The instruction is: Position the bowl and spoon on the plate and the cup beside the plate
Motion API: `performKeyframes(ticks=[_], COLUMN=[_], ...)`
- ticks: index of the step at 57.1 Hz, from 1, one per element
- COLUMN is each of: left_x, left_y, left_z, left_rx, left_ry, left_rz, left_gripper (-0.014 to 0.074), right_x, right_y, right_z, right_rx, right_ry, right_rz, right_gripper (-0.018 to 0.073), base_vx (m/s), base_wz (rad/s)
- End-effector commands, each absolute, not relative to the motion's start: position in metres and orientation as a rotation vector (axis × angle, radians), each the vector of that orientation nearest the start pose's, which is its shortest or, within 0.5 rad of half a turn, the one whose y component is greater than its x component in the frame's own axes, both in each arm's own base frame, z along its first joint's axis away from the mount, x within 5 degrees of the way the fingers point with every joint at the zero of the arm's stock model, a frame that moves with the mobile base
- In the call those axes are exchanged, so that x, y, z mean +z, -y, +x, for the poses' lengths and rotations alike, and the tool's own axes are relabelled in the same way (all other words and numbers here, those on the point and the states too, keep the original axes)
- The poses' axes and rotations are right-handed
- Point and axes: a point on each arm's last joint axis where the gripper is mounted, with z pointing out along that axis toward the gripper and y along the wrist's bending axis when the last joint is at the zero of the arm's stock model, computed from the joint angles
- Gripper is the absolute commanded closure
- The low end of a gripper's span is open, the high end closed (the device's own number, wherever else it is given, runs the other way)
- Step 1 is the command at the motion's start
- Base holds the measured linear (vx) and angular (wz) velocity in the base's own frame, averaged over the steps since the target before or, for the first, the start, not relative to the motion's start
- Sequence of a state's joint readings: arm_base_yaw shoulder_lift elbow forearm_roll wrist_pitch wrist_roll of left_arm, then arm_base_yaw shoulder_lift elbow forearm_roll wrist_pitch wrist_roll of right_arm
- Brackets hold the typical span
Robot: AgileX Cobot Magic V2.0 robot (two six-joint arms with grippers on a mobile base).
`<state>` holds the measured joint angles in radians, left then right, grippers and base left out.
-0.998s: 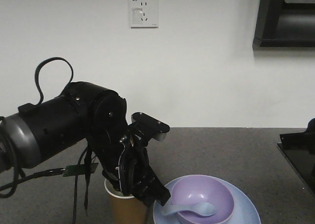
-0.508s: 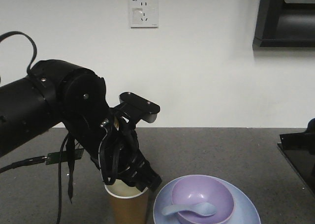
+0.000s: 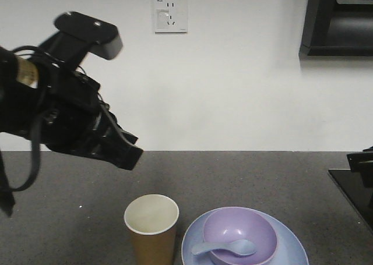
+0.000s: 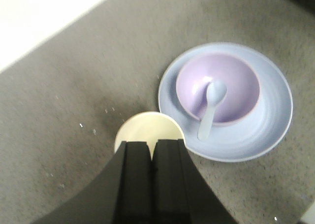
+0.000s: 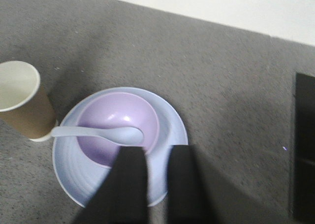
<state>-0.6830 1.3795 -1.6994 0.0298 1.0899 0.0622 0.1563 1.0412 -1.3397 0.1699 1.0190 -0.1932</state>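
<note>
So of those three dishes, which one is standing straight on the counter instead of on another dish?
The brown paper cup. It stands alone beside the pale blue plate, while the purple bowl sits on that plate.

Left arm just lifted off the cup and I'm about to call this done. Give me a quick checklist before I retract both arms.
1. Bowl on the plate: ok.
2. Spoon scoop in the bowl, handle over its rim: ok.
3. Cup upright beside the plate: ok.
4. Cup clear of the plate rim: cannot tell; they look very close.
5. Left gripper fingers together, holding nothing, above the cup: ok.
6. Right gripper fingers slightly apart, empty, well to the right of the plate: ok.
</note>
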Motion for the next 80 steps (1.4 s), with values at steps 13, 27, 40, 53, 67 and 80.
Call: performKeyframes(ticks=[13,27,40,53,67,80], left_x=[0.423,0.372,0.361,0.361,0.361,0.345], left_y=[0.130,0.102,0.095,0.095,0.093,0.060], left_z=[0.161,0.127,0.119,0.119,0.121,0.123], left_rx=[-0.380,-0.453,-0.448,-0.448,-0.370,-0.259], left_ry=[-1.855,-1.751,-1.765,-1.765,-1.736,-1.531], left_rz=[0.722,0.632,0.638,0.638,0.682,0.453], left_gripper=[0.0601,0.0600,0.0600,0.0600,0.0600,0.0600], right_x=[0.406,0.369,0.356,0.355,0.355,0.355], right_y=[-0.040,-0.028,-0.026,-0.026,-0.026,-0.026], right_z=[0.146,0.111,0.100,0.100,0.100,0.100], right_rx=[0.198,0.152,0.145,0.146,0.149,0.149], right_ry=[-1.814,-1.637,-1.622,-1.626,-1.627,-1.627], right_rz=[-0.386,-0.286,-0.277,-0.279,-0.276,-0.276], right_gripper=[0.0572,0.0571,0.0571,0.0571,0.0571,0.0571], base_vx=[0.00,0.00,0.00,0.00,0.00,0.00], base_wz=[0.00,0.00,0.00,0.00,0.00,0.00])
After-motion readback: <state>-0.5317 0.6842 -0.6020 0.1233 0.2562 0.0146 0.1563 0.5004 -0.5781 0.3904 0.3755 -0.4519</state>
